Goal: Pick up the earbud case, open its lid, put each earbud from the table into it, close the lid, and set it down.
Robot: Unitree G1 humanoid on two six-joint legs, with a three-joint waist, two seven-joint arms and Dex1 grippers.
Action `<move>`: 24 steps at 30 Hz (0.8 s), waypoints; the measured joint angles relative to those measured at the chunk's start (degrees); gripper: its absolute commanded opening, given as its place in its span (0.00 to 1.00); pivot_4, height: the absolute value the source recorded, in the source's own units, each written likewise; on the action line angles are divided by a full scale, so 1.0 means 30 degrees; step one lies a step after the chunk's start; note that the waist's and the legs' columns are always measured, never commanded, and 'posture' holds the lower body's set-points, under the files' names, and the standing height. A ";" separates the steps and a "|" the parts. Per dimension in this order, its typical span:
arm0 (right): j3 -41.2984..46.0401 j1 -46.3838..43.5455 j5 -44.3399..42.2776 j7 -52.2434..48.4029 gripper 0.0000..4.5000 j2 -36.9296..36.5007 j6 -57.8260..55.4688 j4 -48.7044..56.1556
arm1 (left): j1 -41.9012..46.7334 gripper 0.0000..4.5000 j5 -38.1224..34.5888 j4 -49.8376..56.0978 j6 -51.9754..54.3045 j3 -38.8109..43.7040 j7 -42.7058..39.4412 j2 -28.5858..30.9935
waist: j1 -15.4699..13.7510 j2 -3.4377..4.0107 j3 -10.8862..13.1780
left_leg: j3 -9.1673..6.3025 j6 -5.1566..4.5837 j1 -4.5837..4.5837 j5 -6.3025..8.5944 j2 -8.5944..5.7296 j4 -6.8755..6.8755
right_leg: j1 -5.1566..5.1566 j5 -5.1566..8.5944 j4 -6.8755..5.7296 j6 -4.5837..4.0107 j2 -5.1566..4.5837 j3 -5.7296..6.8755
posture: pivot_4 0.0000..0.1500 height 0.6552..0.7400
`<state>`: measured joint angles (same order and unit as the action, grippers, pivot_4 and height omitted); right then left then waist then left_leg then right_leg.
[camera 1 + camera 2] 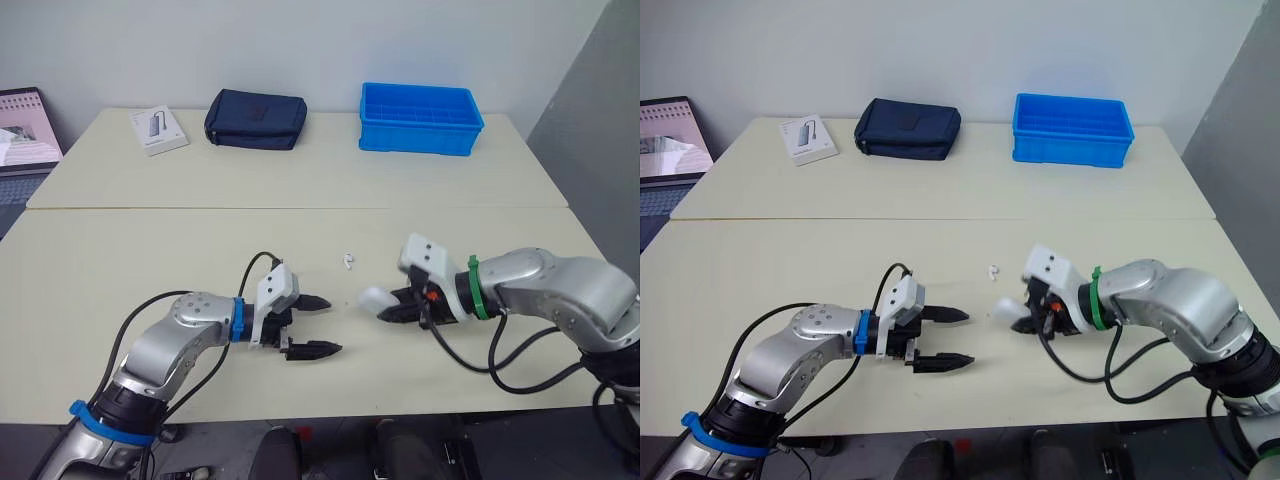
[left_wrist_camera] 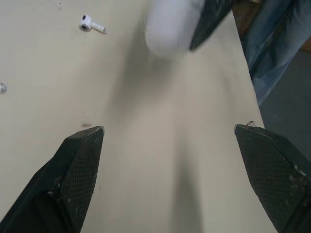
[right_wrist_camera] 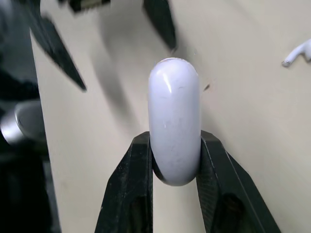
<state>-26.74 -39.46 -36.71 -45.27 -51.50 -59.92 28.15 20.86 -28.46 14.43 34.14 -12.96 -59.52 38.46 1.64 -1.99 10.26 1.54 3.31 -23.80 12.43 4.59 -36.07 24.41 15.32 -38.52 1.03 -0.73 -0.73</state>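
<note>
White and glossy, the earbud case [image 3: 174, 116] is sitting clenched by one end in the right jaws, lid shut, just above the surface [image 1: 150, 250] near the middle of its front edge. Opening the lid is looking like the step in hand. The right jaws should be squeezing the base alone, since the rounded shell is likely to slip. The left jaws, released and spread wide, should be coming in on the free end and levering at the seam, which is not showing. One earbud [image 1: 348, 262] is lying just beyond the case, farther from the front edge. Both forearms are reaching low and nearly level, the right from the right edge, the left from the front left corner, tips facing each other.
</note>
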 measured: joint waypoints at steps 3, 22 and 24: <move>-0.0560 0.0021 0.1307 -0.0830 0.17 0.0079 0.1009 0.0060 | 0.0693 1.00 0.0455 0.0461 0.0181 -0.0285 0.0170 -0.0158 | 0.0021 -0.0002 0.0001 | 0.0002 0.0000 0.0008 0.0000 -0.0002 -0.0004 | 0.0000 -0.0001 -0.0012 0.0001 0.0002 -0.0005 | 1.00 0.99; -0.0695 -0.0167 0.3690 -0.3067 0.17 0.1279 0.1313 -0.0355 | 0.1949 0.71 0.2414 -0.1119 -0.1988 -0.1722 -0.0861 -0.1731 | -0.0007 -0.0001 0.0001 | -0.0002 0.0000 0.0015 -0.0001 -0.0002 -0.0043 | -0.0001 -0.0003 -0.0069 -0.0003 0.0006 -0.0010 | 1.00 0.99; -0.0691 -0.0171 0.3758 -0.3146 0.17 0.1372 0.1233 -0.0351 | 0.1980 0.58 0.2401 -0.1145 -0.1940 -0.1722 -0.0868 -0.1916 | -0.0007 -0.0001 0.0001 | -0.0003 0.0000 0.0015 -0.0001 -0.0002 -0.0047 | -0.0001 -0.0003 -0.0077 -0.0003 0.0006 -0.0008 | 1.00 0.99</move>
<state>-28.82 -39.97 -25.44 -54.71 -47.38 -56.22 27.10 26.80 -21.26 11.00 28.32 -18.13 -62.13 32.71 1.62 -1.99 10.26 1.53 3.31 -23.76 12.43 4.58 -36.21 24.40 15.31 -38.76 1.02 -0.71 -0.75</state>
